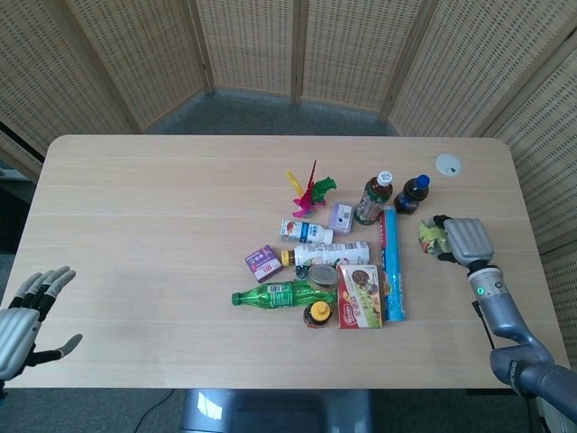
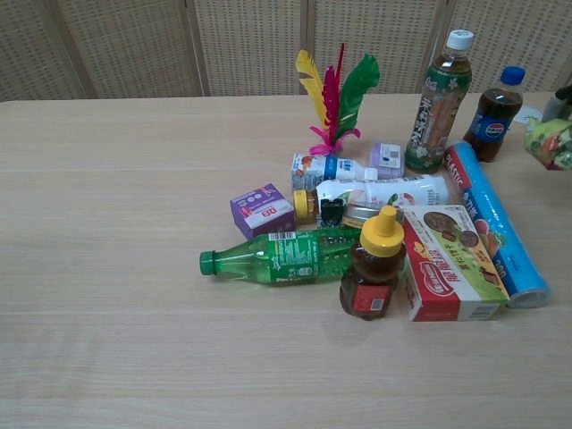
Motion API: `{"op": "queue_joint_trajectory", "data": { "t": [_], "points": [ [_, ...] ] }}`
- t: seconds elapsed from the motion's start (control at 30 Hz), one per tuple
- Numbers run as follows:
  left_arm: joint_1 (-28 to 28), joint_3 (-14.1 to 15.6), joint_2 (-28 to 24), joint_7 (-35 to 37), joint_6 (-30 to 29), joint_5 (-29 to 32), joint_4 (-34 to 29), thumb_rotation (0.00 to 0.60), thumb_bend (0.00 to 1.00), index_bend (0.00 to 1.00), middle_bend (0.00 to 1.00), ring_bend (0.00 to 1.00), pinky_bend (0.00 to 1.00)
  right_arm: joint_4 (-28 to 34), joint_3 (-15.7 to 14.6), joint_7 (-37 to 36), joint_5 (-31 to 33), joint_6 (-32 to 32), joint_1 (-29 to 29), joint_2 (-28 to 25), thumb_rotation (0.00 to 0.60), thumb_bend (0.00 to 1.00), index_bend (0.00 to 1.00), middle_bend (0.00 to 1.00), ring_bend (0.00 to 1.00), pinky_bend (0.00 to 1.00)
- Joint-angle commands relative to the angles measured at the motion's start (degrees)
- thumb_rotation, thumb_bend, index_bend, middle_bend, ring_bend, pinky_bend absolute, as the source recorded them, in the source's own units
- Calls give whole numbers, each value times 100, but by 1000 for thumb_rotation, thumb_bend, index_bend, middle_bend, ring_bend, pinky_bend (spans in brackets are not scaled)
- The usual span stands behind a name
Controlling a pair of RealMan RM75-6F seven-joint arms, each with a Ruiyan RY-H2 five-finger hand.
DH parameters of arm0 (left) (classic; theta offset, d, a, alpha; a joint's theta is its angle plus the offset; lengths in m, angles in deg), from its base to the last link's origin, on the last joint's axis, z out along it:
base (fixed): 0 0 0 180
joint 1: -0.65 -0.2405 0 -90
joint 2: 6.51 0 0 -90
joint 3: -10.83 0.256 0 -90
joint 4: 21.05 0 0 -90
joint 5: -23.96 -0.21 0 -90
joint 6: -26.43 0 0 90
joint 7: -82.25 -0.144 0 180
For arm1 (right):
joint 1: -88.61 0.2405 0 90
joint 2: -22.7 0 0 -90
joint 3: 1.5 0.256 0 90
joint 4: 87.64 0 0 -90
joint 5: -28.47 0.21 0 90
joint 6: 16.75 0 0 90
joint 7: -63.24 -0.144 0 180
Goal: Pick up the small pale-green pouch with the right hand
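Above the table (image 1: 162,198), right hand (image 1: 466,241) grips pale-green pouch (image 2: 551,141).
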Motion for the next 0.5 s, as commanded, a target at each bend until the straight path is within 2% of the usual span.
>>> {"op": "queue_joint_trajectory", "data": {
  "t": [0.03,0.3,0.5],
  "points": [
    [-23,18,-10,20,-36,-32,-2,600,295,32,0,0,0,1168,342,477,29,-484,-19,-784,600,491,559,789,794,507],
    [-94,57,-17,132,-138,-80,72,600,297,33,0,0,0,2657,677,1279,104,-972,-51,-1703,600,480,563,799,790,491],
    [-89,53,0,225,-143,-93,131,600,296,32,0,0,0,3317,742,1785,252,-1081,-76,-2090,600,473,567,804,789,483]
  ]
}}
